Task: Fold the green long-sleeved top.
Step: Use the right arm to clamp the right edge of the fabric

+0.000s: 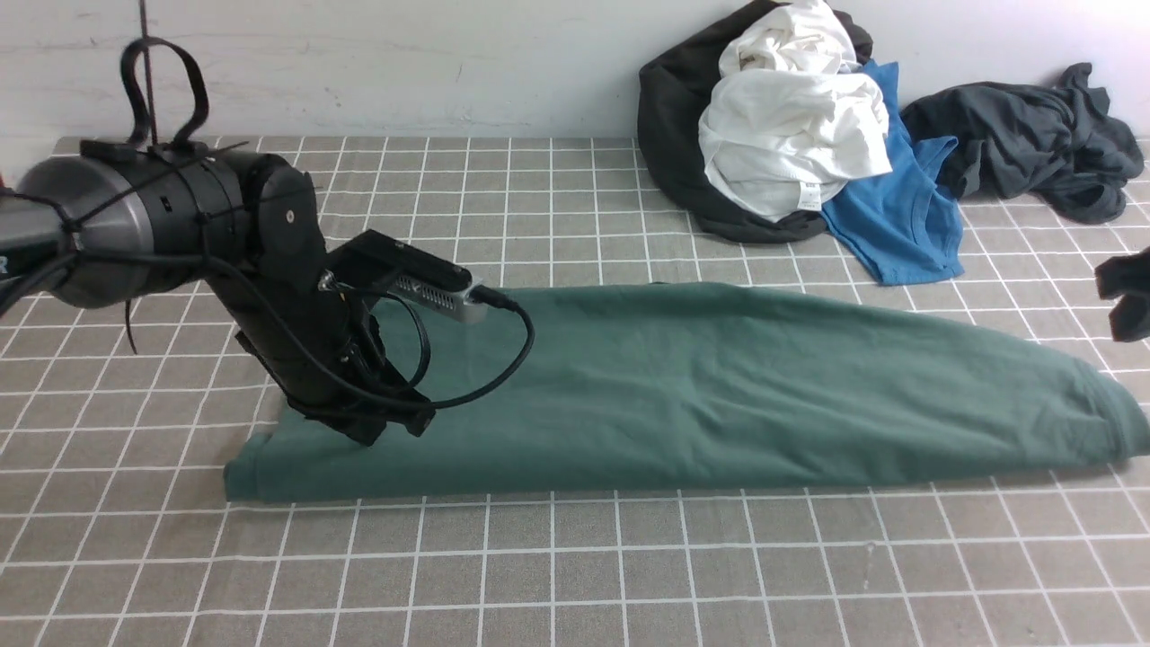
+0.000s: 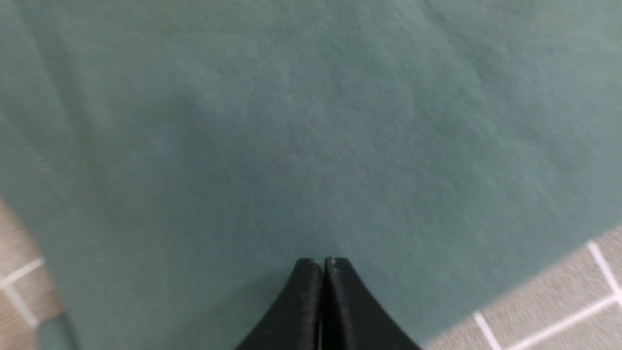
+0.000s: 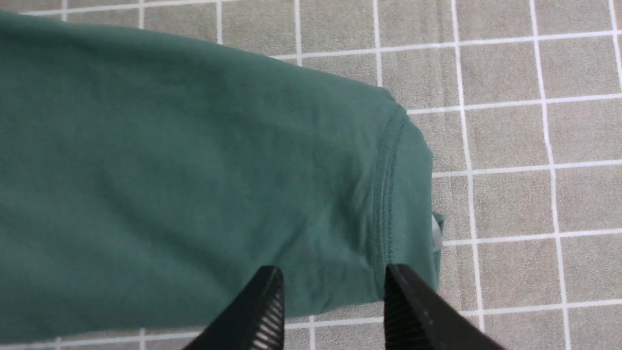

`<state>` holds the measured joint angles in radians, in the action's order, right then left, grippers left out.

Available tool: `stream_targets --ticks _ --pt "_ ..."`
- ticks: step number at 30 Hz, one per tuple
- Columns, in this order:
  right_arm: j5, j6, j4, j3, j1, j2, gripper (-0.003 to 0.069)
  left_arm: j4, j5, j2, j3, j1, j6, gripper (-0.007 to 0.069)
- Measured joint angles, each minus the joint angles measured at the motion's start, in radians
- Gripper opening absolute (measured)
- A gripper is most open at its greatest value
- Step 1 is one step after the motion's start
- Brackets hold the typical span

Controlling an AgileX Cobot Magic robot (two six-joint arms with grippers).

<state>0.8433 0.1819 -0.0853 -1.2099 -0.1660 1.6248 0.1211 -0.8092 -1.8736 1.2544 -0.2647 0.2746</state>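
Note:
The green long-sleeved top (image 1: 719, 386) lies folded into a long band across the checked table cloth, from front left to right. My left gripper (image 1: 382, 431) is just above its left end. In the left wrist view the left gripper (image 2: 322, 262) has its jaws pressed together, with no cloth showing between them, over plain green fabric (image 2: 311, 121). My right gripper (image 3: 335, 274) is open and hovers above the top's right end (image 3: 170, 170), by the ribbed band and a white tag (image 3: 436, 233). In the front view the right gripper (image 1: 1127, 301) only shows at the right edge.
A heap of clothes lies at the back right against the wall: a black garment (image 1: 674, 135), a white one (image 1: 791, 135), the bright blue T-shirt (image 1: 898, 216) and the dark grey garment (image 1: 1024, 135). The checked cloth (image 1: 575, 575) covers the table.

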Motion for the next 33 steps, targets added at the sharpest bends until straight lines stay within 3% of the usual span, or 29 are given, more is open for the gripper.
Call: stream_targets --ticks 9,13,19,24,26,27,29,31,33 --pt "-0.068 -0.142 0.12 0.0 -0.009 0.191 0.0539 0.008 0.002 -0.089 0.002 0.0 0.001 -0.0007" --pt "-0.076 -0.188 0.144 0.0 -0.012 0.289 0.0551 0.008 0.0 -0.091 0.004 0.0 0.001 -0.0007" --pt "-0.091 -0.172 0.085 -0.005 -0.015 0.341 0.0542 0.008 -0.002 -0.091 0.004 0.0 0.007 -0.0007" --pt "-0.093 -0.107 0.025 -0.01 -0.016 0.341 0.0437 0.008 -0.005 -0.091 0.004 0.0 0.014 -0.0007" --pt "-0.086 -0.077 -0.003 -0.017 -0.016 0.341 0.0311 0.008 -0.006 -0.091 0.005 0.0 0.015 -0.0007" --pt "-0.083 -0.075 -0.007 -0.018 -0.016 0.341 0.03 0.008 -0.006 -0.091 0.005 0.0 0.015 -0.0007" --pt "-0.068 -0.054 -0.008 -0.028 -0.016 0.329 0.0155 0.007 -0.006 -0.088 0.005 0.0 0.015 -0.0007" --pt "-0.051 -0.051 0.013 -0.033 -0.016 0.301 0.0061 0.002 -0.007 -0.08 0.003 0.0 0.015 -0.0007" --pt "-0.037 -0.061 0.055 -0.035 -0.015 0.252 0.0022 -0.011 -0.024 -0.059 0.0 0.0 0.015 -0.0007"
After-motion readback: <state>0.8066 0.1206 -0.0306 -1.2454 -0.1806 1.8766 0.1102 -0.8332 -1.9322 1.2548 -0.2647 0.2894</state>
